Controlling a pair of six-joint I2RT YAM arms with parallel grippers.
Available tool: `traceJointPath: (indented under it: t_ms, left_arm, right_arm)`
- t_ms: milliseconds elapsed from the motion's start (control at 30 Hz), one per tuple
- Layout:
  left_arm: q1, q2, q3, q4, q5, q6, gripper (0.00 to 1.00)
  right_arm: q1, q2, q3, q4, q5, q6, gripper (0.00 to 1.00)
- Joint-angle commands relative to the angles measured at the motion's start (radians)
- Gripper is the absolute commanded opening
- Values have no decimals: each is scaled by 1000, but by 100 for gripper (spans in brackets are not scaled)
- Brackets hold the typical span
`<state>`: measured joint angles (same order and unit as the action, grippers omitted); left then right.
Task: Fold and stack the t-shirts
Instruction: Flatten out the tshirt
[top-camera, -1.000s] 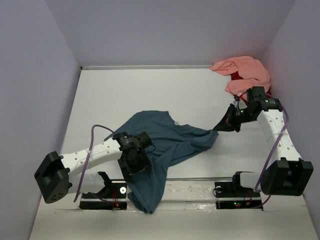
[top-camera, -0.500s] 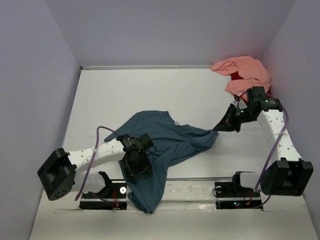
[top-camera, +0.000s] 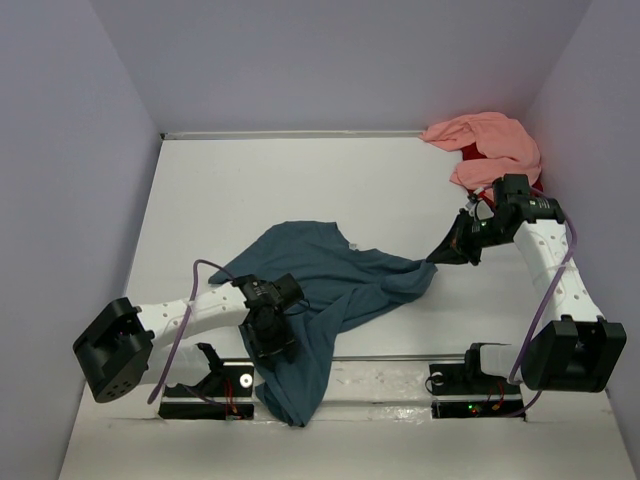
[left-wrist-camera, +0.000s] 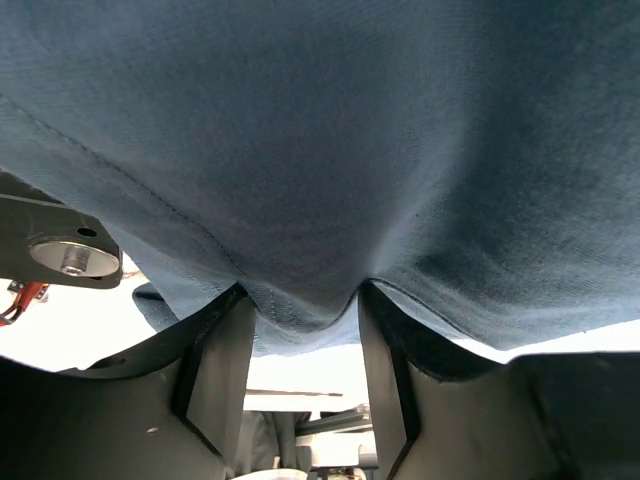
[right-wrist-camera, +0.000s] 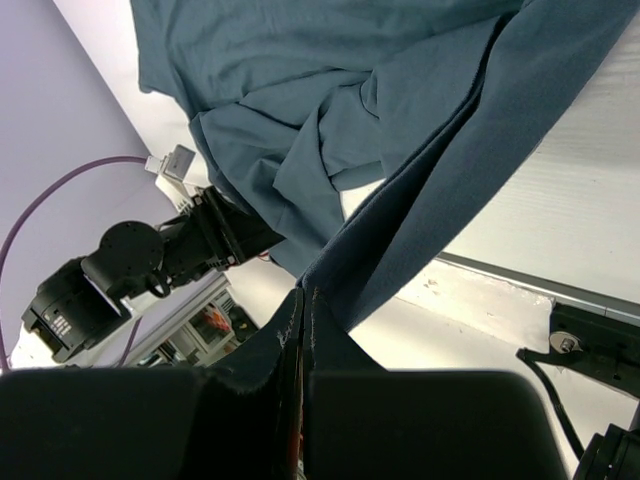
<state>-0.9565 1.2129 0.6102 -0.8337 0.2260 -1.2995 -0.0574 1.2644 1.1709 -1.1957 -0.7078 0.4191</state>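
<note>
The dark teal-blue t-shirt (top-camera: 335, 285) lies crumpled at the table's near middle, and one end hangs over the front rail. My left gripper (top-camera: 268, 338) sits low on its near-left part. In the left wrist view its jaws (left-wrist-camera: 300, 300) stand apart, with a fold of the teal cloth (left-wrist-camera: 320, 120) sagging between the tips. My right gripper (top-camera: 447, 250) is shut on the shirt's right corner and holds it off the table. The right wrist view shows the cloth (right-wrist-camera: 300, 100) pinched at the tips (right-wrist-camera: 303, 295). The salmon pink t-shirt (top-camera: 490, 143) is bunched in the far right corner. A bit of the red one (top-camera: 468, 152) shows under it.
Purple walls close in the left, back and right sides. A metal rail (top-camera: 400, 358) runs along the table's front edge, by the two arm bases. The left arm's purple cable (top-camera: 195, 270) loops above the table.
My left gripper has moved lower onto the teal shirt. My right gripper keeps its hold in the same place.
</note>
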Motion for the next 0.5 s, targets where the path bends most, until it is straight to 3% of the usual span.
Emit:
traceJointPath:
  t_ms: [0,467]
  left_arm:
    - [-7,-18,9,-28,-10,-6,54]
    - [-7,-58,77,-131,-33,-18,56]
  right_arm:
    - [10,-23,-8,22,-15,0,0]
    - [10,-19,-22,31,-21,1,0]
